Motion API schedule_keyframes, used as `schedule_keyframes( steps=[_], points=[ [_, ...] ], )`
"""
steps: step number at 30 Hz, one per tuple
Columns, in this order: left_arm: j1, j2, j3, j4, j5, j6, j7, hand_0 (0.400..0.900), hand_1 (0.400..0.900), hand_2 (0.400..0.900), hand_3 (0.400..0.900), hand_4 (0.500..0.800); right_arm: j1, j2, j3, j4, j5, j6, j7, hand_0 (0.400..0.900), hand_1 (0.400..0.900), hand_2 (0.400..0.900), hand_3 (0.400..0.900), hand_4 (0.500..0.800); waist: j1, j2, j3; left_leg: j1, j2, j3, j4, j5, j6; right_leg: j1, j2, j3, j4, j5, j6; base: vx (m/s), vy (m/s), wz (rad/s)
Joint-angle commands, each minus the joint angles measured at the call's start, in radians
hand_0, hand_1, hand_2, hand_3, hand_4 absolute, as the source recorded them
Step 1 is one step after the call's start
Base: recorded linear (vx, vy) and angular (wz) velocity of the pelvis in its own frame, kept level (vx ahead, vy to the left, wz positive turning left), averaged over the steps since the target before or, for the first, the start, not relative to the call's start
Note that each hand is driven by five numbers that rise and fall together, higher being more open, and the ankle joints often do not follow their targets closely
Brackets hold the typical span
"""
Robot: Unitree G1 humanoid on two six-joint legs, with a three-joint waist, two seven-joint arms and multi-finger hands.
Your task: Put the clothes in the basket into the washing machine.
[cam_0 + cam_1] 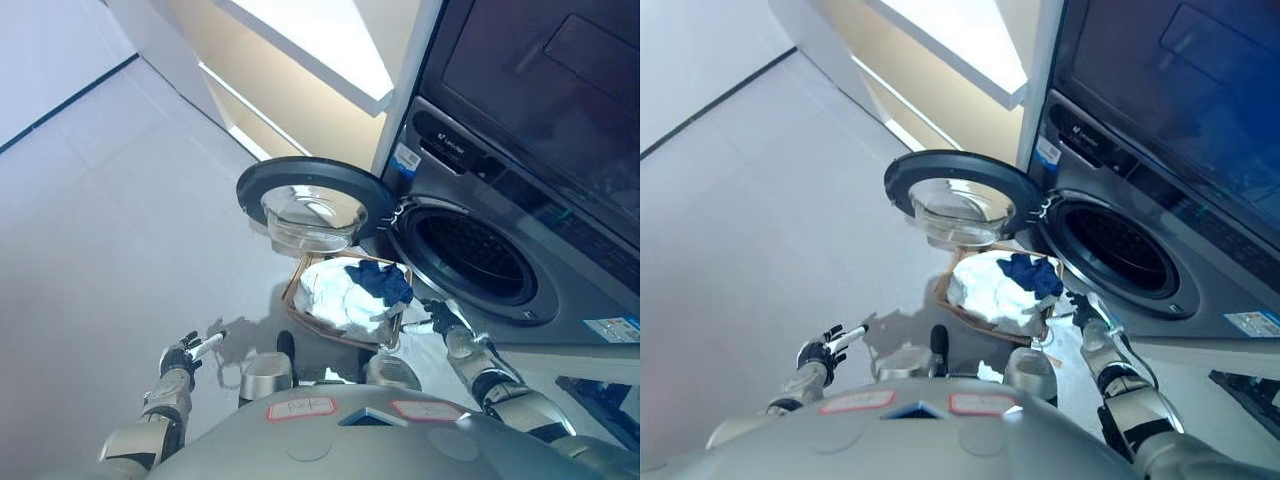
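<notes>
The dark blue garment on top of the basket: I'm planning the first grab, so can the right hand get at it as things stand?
Probably yes. The right hand hovers open at the brown basket's rim, beside the dark blue garment, which lies uncovered on the white cloth; nothing stands between them.

Layout: washing machine, door, basket, robot hands

The washing machine (520, 230) stands at the right, its drum opening (470, 255) facing outward. Its door (312, 200) hangs swung open to the left of the opening. The basket (296, 296) sits on the floor just before the door, with clothes (350, 290) in it. The right robot hand (440, 318) is beside the basket's right edge; the left robot hand (190, 352) is well apart to the left.
</notes>
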Motion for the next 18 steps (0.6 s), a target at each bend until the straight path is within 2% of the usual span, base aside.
schedule_keyframes(
  steps=[1,9,13,14,15,16,18],
  points=[
    [-0.058,0.071,0.016,-0.006,-0.003,-0.051,0.042,0.900,0.900,0.900,0.900,0.800,-0.107,-0.012,0.034,-0.017,-0.037,-0.010,-0.051,0.900,0.900,0.900,0.900,0.800,0.008,-0.045,0.041,-0.049,-0.058,-0.002,0.047,-0.054,0.018,-0.082,0.006,0.031,0.060,0.052,0.005,-0.07,-0.025,0.19],
    [-0.042,0.053,0.020,-0.003,-0.009,-0.063,0.058,0.900,0.900,0.900,0.900,0.800,-0.126,-0.009,0.040,-0.033,-0.059,-0.007,-0.083,0.900,0.900,0.900,0.900,0.800,0.031,-0.044,0.007,-0.008,-0.057,-0.006,-0.012,-0.040,0.013,-0.038,0.013,0.018,0.003,0.057,0.011,0.08,-0.018,0.04],
    [-0.047,0.052,0.021,-0.031,-0.016,-0.073,0.064,0.900,0.900,0.900,0.900,0.800,-0.132,-0.022,0.065,-0.072,-0.116,-0.002,-0.101,0.900,0.900,0.900,0.900,0.800,0.028,-0.042,0.015,-0.007,-0.056,-0.010,-0.006,-0.046,0.013,-0.039,0.013,0.016,0.012,0.047,0.009,-0.03,-0.017,0.05],
    [-0.067,0.054,0.008,-0.063,-0.026,-0.086,0.075,0.900,0.900,0.900,0.900,0.800,-0.155,-0.041,0.104,-0.111,-0.177,0.003,-0.114,0.900,0.900,0.900,0.900,0.800,0.024,-0.038,0.062,-0.040,-0.056,-0.014,0.034,-0.054,0.016,-0.079,0.010,0.017,0.058,0.038,0.003,-0.14,-0.005,0.07],
    [-0.068,0.054,0.009,-0.063,-0.026,-0.086,0.075,0.900,0.900,0.900,0.900,0.800,-0.156,-0.042,0.104,-0.111,-0.177,0.003,-0.114,0.900,0.900,0.900,0.900,0.800,0.023,-0.038,0.061,-0.044,-0.056,-0.014,0.038,-0.055,0.016,-0.083,0.010,0.017,0.062,0.036,0.003,-0.30,-0.012,0.14],
    [-0.095,0.060,0.000,-0.082,-0.040,-0.096,0.084,0.900,0.900,0.900,0.900,0.800,-0.186,-0.057,0.127,-0.128,-0.203,0.005,-0.121,0.900,0.900,0.900,0.900,0.800,0.021,-0.035,0.109,-0.091,-0.056,-0.017,0.081,-0.060,0.017,-0.138,0.007,0.019,0.113,0.031,-0.004,-0.33,-0.014,0.14],
    [-0.166,0.068,-0.025,-0.123,-0.106,-0.123,0.107,0.900,0.900,0.900,0.900,0.800,-0.267,-0.080,0.174,-0.150,-0.228,0.006,-0.141,0.900,0.900,0.900,0.900,0.800,0.026,-0.031,0.187,-0.244,-0.056,-0.020,0.201,-0.067,0.012,-0.288,-0.008,0.016,0.229,0.023,-0.012,-0.46,-0.045,0.28]
  ],
)
